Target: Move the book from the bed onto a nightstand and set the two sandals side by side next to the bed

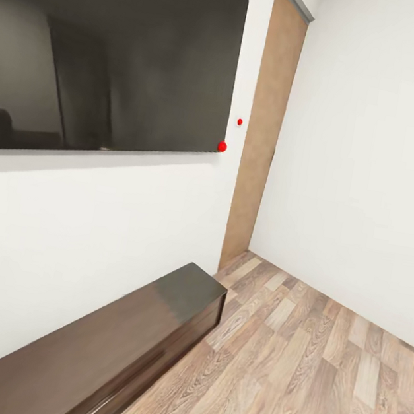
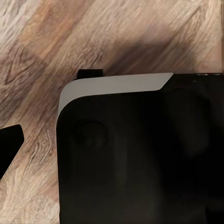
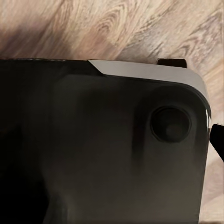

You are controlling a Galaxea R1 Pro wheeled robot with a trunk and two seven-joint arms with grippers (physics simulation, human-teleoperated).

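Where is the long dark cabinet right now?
In the head view, the long dark cabinet stands lower left on the wood floor, against the white wall below the wall-mounted screen.

Glossy black rounded base (image 2: 140, 158) with a pale grey edge.

No readable text, labels, brands, numbers or signs anywhere.

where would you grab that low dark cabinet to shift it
Probably the cabinet's end corner nearest the door, coming from the floor side. Its back sits against the wall, and its flat top shows no handle.
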